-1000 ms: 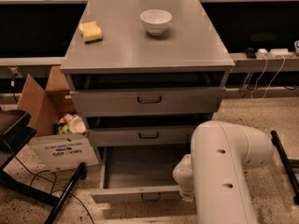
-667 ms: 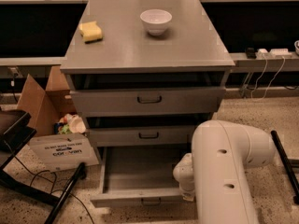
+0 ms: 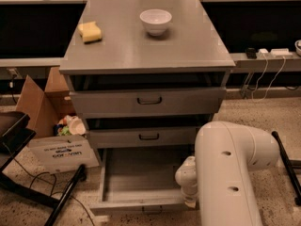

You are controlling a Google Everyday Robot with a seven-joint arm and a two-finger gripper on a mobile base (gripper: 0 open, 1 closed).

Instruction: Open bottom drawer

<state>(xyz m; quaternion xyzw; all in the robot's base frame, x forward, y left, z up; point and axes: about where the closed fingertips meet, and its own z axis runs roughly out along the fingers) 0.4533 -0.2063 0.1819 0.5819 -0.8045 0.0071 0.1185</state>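
Note:
The bottom drawer (image 3: pixel 141 202) of the grey metal cabinet (image 3: pixel 146 51) is pulled out toward me, showing its plain grey interior (image 3: pixel 141 173). Its small dark handle (image 3: pixel 151 210) sits on the shallow front panel near the lower edge of the view. My white arm (image 3: pixel 230 173) fills the lower right. My gripper (image 3: pixel 190 201) reaches down at the right end of the drawer's front panel, mostly hidden behind the arm's wrist. The middle drawer (image 3: pixel 148 136) and top drawer (image 3: pixel 149 100) each stand slightly out.
A white bowl (image 3: pixel 155 21) and a yellow sponge (image 3: pixel 90 32) sit on the cabinet top. An open cardboard box (image 3: pixel 49 126) with trash stands left of the cabinet. A black chair base (image 3: pixel 28 182) and cables lie at the lower left. A black bar (image 3: pixel 287 166) is at the right.
The bottom drawer has slid a little further out toward me, and my arm has drawn back slightly with it.

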